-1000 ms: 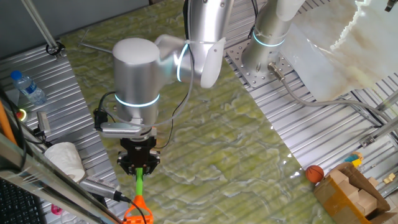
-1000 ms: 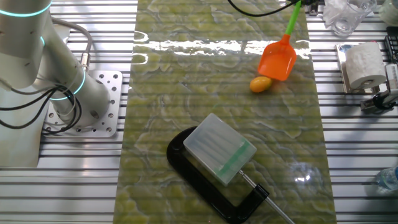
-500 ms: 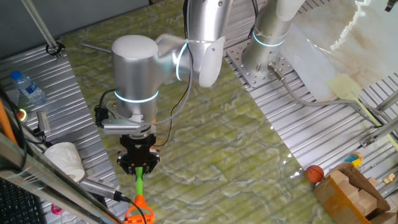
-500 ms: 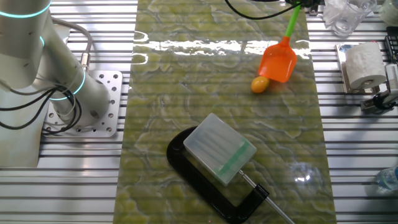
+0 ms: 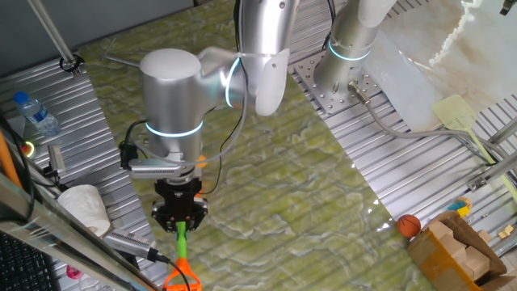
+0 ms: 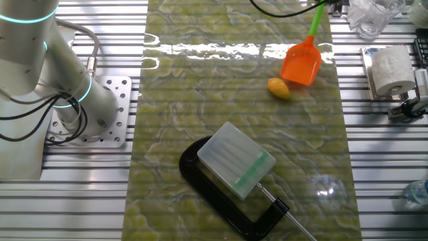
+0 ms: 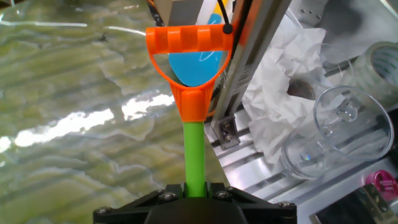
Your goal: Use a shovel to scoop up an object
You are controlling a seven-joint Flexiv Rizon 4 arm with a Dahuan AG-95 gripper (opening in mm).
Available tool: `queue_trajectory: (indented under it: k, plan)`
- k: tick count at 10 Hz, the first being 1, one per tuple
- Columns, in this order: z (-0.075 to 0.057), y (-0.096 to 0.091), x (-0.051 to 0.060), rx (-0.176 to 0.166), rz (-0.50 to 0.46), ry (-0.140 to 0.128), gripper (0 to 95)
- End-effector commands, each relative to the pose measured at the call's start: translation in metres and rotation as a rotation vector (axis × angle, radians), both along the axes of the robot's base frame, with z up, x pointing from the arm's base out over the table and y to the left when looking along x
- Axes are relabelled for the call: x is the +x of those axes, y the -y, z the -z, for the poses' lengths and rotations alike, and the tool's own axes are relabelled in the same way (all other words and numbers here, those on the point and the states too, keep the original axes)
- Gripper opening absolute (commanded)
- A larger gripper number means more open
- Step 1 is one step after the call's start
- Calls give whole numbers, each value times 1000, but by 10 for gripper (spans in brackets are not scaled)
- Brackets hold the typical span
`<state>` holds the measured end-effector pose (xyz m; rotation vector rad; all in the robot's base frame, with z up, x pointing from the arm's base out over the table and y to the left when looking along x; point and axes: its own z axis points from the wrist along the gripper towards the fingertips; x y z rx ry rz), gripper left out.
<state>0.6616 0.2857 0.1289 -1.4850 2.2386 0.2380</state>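
Shovel (image 6: 300,61): green shaft clamped in fingers (image 5: 181,216)
Object (image 6: 279,88): touching blade's front edge
Nearby: black clamp (image 6: 235,201), clear box (image 6: 237,159)

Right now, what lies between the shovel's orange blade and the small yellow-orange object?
Nothing lies there. In the other fixed view, the object sits just off the front edge of the shovel blade, with at most a sliver of bare green mat between them.

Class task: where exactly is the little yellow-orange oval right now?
In the other fixed view, the object lies on the green mat, just off the lower-left edge of the shovel blade, above the clear box.
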Motion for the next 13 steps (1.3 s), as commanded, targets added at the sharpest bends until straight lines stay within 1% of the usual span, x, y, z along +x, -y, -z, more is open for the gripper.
queue_trajectory:
  k: [1, 2, 4, 6, 7, 9, 13]
  plan:
    - [2, -4, 0, 8, 19, -2, 0]
    - [2, -3, 0, 11, 16, -1, 0]
    - [4, -1, -2, 6, 1, 4, 0]
    - [7, 3, -8, 10, -6, 7, 0]
    - [6, 4, -9, 9, -8, 7, 0]
    - [6, 6, -12, 4, -4, 2, 0]
    - [12, 14, -22, 1, -5, 2, 0]
